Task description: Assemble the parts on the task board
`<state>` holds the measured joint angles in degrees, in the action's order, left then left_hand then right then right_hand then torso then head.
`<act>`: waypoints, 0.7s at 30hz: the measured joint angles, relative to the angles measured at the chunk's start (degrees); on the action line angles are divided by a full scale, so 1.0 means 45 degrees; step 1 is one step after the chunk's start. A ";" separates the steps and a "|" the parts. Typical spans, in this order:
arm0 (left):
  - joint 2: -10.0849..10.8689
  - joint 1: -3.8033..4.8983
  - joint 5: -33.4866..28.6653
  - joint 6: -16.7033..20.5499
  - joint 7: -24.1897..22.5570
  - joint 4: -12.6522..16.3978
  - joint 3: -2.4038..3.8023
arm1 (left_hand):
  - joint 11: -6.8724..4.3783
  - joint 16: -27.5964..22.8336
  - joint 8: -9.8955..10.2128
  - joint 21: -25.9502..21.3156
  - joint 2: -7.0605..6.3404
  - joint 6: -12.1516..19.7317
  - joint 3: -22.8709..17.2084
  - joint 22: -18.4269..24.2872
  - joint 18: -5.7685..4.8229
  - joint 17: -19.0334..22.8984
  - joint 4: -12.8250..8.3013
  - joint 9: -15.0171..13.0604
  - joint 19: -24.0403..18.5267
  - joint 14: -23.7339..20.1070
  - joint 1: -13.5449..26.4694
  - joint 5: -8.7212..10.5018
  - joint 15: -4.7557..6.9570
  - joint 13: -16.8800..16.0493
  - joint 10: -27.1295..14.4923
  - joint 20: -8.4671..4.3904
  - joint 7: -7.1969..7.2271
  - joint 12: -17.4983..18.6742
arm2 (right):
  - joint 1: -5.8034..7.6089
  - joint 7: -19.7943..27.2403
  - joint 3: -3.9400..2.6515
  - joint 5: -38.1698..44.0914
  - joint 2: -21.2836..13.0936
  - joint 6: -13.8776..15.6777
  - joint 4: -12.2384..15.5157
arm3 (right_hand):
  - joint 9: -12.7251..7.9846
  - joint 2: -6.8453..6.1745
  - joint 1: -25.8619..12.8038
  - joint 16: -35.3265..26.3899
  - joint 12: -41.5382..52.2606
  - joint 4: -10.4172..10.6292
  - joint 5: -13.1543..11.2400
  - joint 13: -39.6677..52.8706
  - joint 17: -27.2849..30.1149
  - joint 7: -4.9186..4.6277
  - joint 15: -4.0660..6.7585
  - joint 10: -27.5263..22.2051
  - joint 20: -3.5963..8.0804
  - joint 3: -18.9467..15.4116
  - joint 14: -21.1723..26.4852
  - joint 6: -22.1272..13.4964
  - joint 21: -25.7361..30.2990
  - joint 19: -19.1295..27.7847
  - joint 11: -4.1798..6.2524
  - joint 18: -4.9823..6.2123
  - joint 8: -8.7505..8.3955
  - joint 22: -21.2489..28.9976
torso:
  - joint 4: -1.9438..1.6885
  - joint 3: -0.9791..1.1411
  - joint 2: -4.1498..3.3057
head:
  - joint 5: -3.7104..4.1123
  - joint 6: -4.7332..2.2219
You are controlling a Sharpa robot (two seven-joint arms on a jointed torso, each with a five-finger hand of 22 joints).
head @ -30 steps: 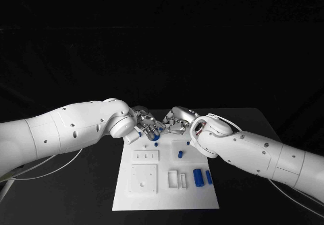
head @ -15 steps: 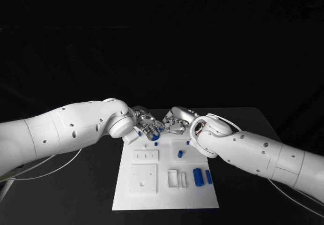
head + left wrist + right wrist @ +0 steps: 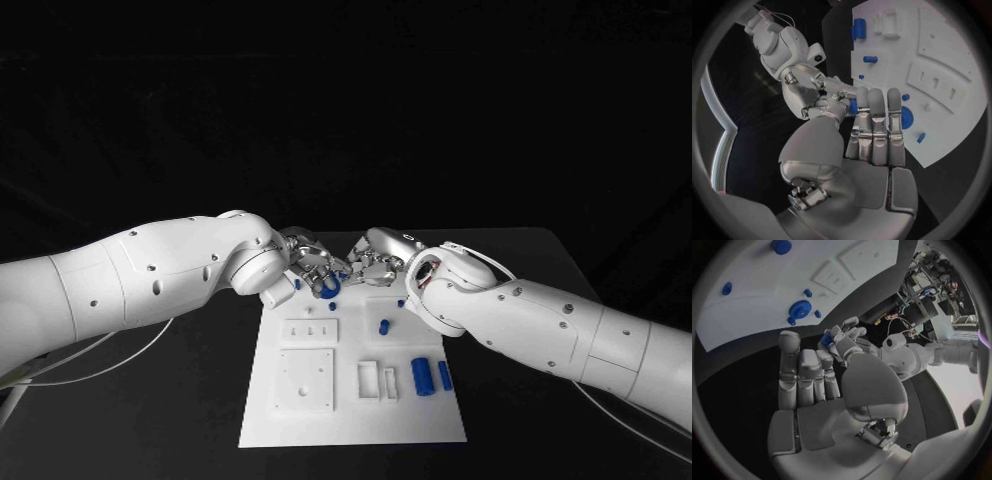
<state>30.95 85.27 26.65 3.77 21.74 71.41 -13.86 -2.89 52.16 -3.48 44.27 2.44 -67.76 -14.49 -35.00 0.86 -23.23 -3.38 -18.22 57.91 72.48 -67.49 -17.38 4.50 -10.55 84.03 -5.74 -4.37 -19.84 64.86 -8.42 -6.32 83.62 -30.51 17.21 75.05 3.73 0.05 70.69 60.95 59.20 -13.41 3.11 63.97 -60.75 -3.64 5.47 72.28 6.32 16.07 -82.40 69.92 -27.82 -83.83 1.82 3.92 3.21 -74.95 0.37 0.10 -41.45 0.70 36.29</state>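
On the white board (image 3: 353,425), two blue cylinders (image 3: 424,377) are seen lying toward its near right corner, while at its far edge a small blue part (image 3: 852,106) is pinched between the left hand (image 3: 313,268) and the right hand (image 3: 378,262).

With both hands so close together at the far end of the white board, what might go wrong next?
1. The left hand and right hand nearly touch above the board, so their fingers may collide.
2. A small blue part sits between the fingertips. It seems pinched only at its edges and might slip and fall.
3. The blue gear lies just below the hands, and a low finger may knock it.
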 measured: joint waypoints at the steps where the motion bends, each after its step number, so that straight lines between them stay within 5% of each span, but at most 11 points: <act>1: 0.0004 -0.0002 0.0006 -0.0004 -0.0002 0.0004 0.0000 | -0.0008 0.0050 0.0000 0.0025 -0.0012 0.0000 0.0007 -0.0026 -0.0004 0.0003 0.0007 0.0000 0.0012 0.0000 -0.0013 0.0031 0.0000 -0.0033 -0.0007 -0.0011 0.0000 -0.0041 | -0.0003 0.0004 0.0000 0.0000 -0.0003 0.0002 0.0001 | 0.0000 0.0000 0.0000 0.0000 0.0000 0.0000 0.0000 0.0000 0.0000 0.0001 0.0000 0.0000 0.0000 0.0000 0.0000 0.0001 0.0000 0.0000 0.0000 0.0000 0.0001 0.0000 | 0.0000 0.0000 0.0000 | 0.0002 0.0000; 11: 0.0089 -0.0025 0.0084 -0.0064 -0.0031 0.0085 0.0003 | -0.0171 0.1927 -0.0053 0.0865 0.0114 0.0063 0.0344 -0.1060 -0.0004 0.0211 0.0669 -0.0309 -0.0135 -0.0256 -0.0134 0.0335 0.0256 -0.1803 -0.0026 -0.0228 0.0106 -0.1075 | -0.0037 0.0076 0.0000 -0.0020 -0.0045 0.0014 0.0002 | 0.0002 0.0000 0.0000 0.0000 -0.0062 0.0036 -0.0002 -0.0035 0.0001 0.0017 0.0000 0.0000 0.0000 0.0036 0.0000 0.0017 0.0061 0.0000 0.0000 0.0000 0.0063 0.0001 | -0.0006 -0.0007 0.0002 | 0.0044 0.0012; 21: 0.0141 -0.0043 0.0180 -0.0177 -0.0040 0.0128 0.0004 | -0.0251 0.2609 -0.0054 0.0983 0.0048 0.0136 0.0401 -0.1485 -0.0003 0.0297 0.0965 -0.1317 -0.0227 -0.0367 -0.0200 0.0428 0.0365 -0.2528 -0.0008 -0.0318 0.0179 -0.1544 | -0.0063 0.0128 0.0007 -0.0043 -0.0066 0.0020 0.0006 | -0.0003 0.0000 0.0000 0.0000 -0.0061 0.0010 -0.0014 -0.0034 0.0002 0.0053 0.0000 0.0001 0.0000 0.0164 0.0000 0.0115 0.0061 0.0000 0.0001 0.0001 0.0060 0.0003 | -0.0015 -0.0009 -0.0001 | 0.0061 0.0056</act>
<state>31.59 85.07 27.45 2.97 21.56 71.99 -13.84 -4.02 63.90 -3.72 48.69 2.65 -67.15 -12.68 -41.68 0.85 -21.90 0.96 -24.15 56.89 70.82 -68.39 -15.46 6.14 -21.93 83.99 -7.17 -3.57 -26.79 64.58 -7.84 -6.29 83.43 -30.80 17.30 75.07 3.72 0.04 70.69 60.95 58.92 -13.37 3.05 63.82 -60.75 -3.41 5.47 72.28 6.32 16.80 -82.40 70.43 -27.55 -83.83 1.83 3.92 3.48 -74.94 0.30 0.06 -41.46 0.98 36.55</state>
